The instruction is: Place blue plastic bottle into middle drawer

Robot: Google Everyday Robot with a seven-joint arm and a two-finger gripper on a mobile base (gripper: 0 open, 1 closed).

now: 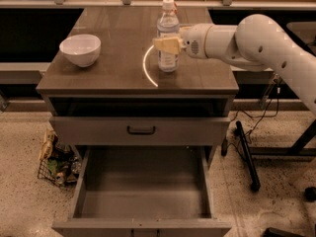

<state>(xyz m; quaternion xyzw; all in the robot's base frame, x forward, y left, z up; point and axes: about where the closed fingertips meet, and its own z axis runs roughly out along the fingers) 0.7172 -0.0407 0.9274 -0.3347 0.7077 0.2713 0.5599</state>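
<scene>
Pale yellow end effector [164, 44] on a white jointed arm [256, 36], entering from the right, level with the label of the blue plastic bottle [168, 24]. We cannot tell whether it is clamped on the bottle or only set against it.

Item: blue plastic bottle. Tall, clear-walled, white screw cap, pale blue-white label round the middle. It stands upright on the brown wooden surface [113, 70], right of centre, beside a bright curved reflection [147, 68].

Step, as we judge it: the grasp; transfer not yet begun. The next move calls for a firm hold at mid-body and a lift clear of the surface. A carry forward and down follows, past the closed grey drawer front with dark handle [140, 130], into the wide grey middle drawer [143, 194], open below, floor bare.

Also: round white bowl [80, 49], on the left of the surface, well apart from the bottle.
</scene>
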